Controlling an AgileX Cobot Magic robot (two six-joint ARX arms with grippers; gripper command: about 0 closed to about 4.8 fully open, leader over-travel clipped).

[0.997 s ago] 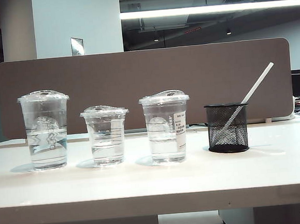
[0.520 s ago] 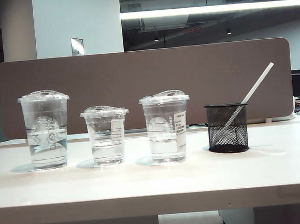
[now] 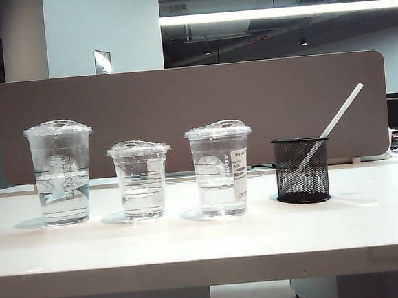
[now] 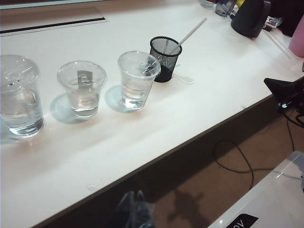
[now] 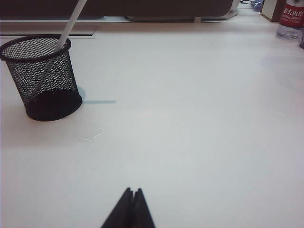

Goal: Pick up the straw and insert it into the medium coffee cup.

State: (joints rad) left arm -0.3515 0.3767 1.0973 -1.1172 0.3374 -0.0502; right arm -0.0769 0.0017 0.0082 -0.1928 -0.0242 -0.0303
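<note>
Setting: white counter (image 3: 192, 243) in an open office, brown partition (image 3: 189, 115) behind.

Item: straw (image 3: 339, 113), white, thin, long. Stands in black mesh holder (image 3: 301, 170), at the row's right end in the exterior view; long axis tilted, free end pointing up and away from the cups. Judged light, stiff yet crushable, slick; best pinched gently on the exposed upper length.

Adjacent: medium coffee cup (image 3: 220, 168), labelled, lidded, just beside holder; shortest cup (image 3: 141, 178) and tallest cup (image 3: 61, 171) beyond.

Left tool (image 4: 134, 209): clenched, empty, off the counter edge. Right tool (image 5: 130, 207): clenched, empty, low over the counter, apart from holder.
</note>
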